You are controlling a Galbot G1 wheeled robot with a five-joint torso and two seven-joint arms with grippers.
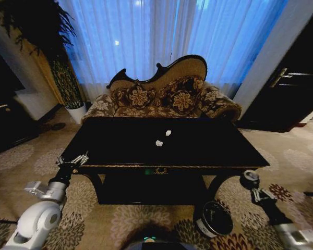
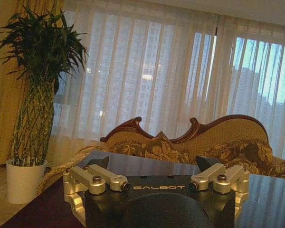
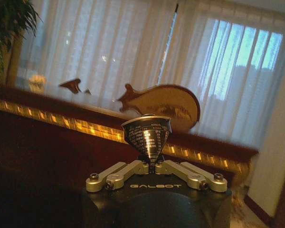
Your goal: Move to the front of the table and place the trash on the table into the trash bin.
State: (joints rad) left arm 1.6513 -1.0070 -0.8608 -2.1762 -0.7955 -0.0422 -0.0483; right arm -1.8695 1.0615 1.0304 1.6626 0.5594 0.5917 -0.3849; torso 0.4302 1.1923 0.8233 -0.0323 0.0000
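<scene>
I'm parked square in front of the black gold-trimmed counter (image 1: pixel 208 148), with the floral sofa (image 1: pixel 161 96) and curtained window behind it and a potted plant (image 2: pixel 35 95) off to my left. My right gripper (image 1: pixel 250 179) hangs off the counter's front right corner, below its top, and the right wrist view shows its fingers (image 3: pixel 115 176) closed tight on a small dark can (image 3: pixel 147 135) with printed text, held upright by its lower part against the gold edge band. The trash bin (image 1: pixel 215 219) stands on the patterned carpet just beside that arm, toward my middle and nearer my base, its mouth facing up. My left gripper (image 1: pixel 73 161) sits at the counter's front left corner, fingers (image 2: pixel 94 176) spread wide and holding nothing. 2 white crumpled paper bits (image 1: pixel 163 138) lie close together near the middle of the counter, well apart from both grippers. I judge the step in hand to be carrying the can to the bin, so roughly 1 of 3 visible pieces is under way. The next move calls for bringing the right gripper inward and lower until the can is over the bin's mouth, then letting go; the bin is narrow, so being off-centre could bounce the can off the rim.
</scene>
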